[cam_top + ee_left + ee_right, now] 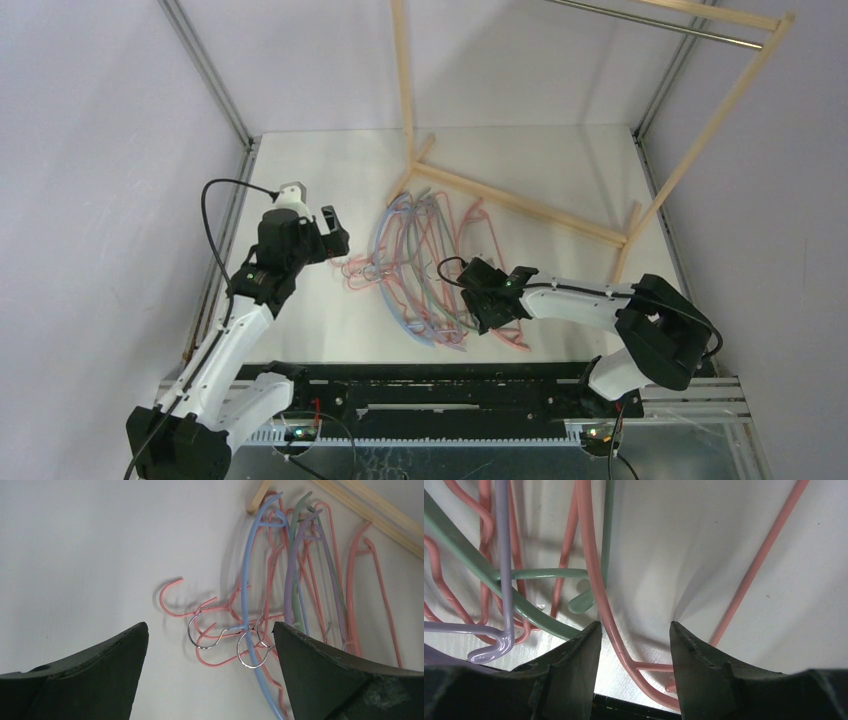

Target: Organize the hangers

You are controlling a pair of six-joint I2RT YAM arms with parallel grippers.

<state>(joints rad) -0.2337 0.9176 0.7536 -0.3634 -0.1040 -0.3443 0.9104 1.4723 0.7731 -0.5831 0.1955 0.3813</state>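
Hangers (430,265), thin pink wire ones and thicker curved blue, lilac, grey-green and salmon ones, lie heaped on the white tabletop (300,160) beside the pale wooden rack (520,205). The right hand (634,630), partly spread, straddles a salmon hanger (594,565) without pinching it. The left hand (210,625) hovers spread wide, left of the heap.

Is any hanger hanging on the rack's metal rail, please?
No, the visible stretch of the metal rail is bare, and the hangers lie piled on the table.

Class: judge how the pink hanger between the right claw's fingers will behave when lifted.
The pink hanger looks thin, so probably light and slightly springy. It lies tangled with the green hanger, so lifting may drag that along. Its glossy coat could slip.
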